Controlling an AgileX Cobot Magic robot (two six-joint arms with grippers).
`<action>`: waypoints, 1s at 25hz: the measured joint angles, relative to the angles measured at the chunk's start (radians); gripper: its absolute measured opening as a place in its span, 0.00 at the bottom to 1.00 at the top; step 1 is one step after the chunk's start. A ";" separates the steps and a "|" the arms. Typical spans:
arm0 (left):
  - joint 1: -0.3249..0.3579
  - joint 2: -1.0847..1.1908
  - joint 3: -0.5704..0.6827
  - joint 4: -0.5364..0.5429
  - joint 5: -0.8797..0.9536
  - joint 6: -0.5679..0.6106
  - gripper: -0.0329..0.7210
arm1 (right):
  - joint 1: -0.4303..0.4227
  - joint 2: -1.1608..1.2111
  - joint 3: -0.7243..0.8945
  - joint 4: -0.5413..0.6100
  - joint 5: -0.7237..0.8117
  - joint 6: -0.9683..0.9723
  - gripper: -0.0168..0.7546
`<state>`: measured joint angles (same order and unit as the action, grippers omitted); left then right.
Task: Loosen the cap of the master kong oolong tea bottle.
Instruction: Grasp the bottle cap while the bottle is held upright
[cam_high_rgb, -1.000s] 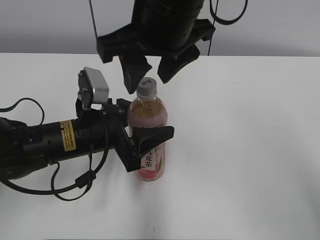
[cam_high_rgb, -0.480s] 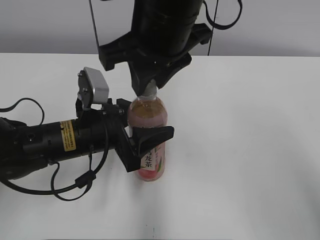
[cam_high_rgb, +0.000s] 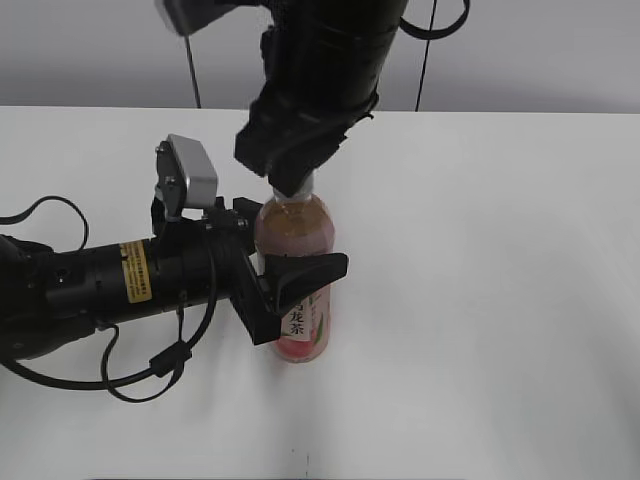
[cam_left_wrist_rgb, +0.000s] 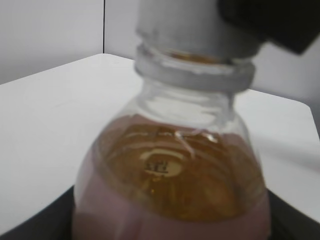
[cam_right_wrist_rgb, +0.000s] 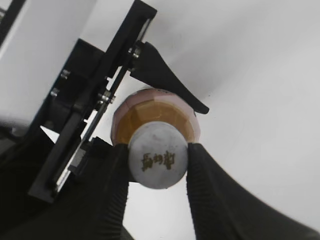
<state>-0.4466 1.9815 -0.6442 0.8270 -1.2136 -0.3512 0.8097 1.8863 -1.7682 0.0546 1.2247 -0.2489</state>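
- The left gripper (cam_high_rgb: 290, 270) comes in from the left side, lying low over the white worktop (cam_high_rgb: 500, 300). Its two black fingers are closed tight on the middle of the master kong oolong tea bottle (cam_high_rgb: 297, 290), one on each side.
- The master kong oolong tea bottle stands straight up near the middle of the worktop. It has pale brown tea inside and a pink label with a white strip of black writing.
- The cap (cam_right_wrist_rgb: 158, 162) is white and round, with small dark writing on top. It sits on the bottle neck.
- The right gripper (cam_right_wrist_rgb: 158, 165) comes down from above. Its two dark fingers (cam_right_wrist_rgb: 118, 170) press on the cap from both sides.
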 joint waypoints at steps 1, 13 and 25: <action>0.000 0.000 0.000 0.000 0.000 0.000 0.63 | 0.000 0.000 0.000 0.000 0.000 -0.063 0.38; 0.000 0.000 0.000 0.003 0.000 0.003 0.62 | -0.002 0.000 0.000 -0.003 -0.001 -0.828 0.37; 0.000 0.000 0.000 0.003 0.000 0.003 0.62 | -0.002 0.000 0.000 -0.009 -0.008 -1.270 0.37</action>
<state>-0.4466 1.9815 -0.6442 0.8304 -1.2136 -0.3479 0.8074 1.8863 -1.7682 0.0458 1.2168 -1.5190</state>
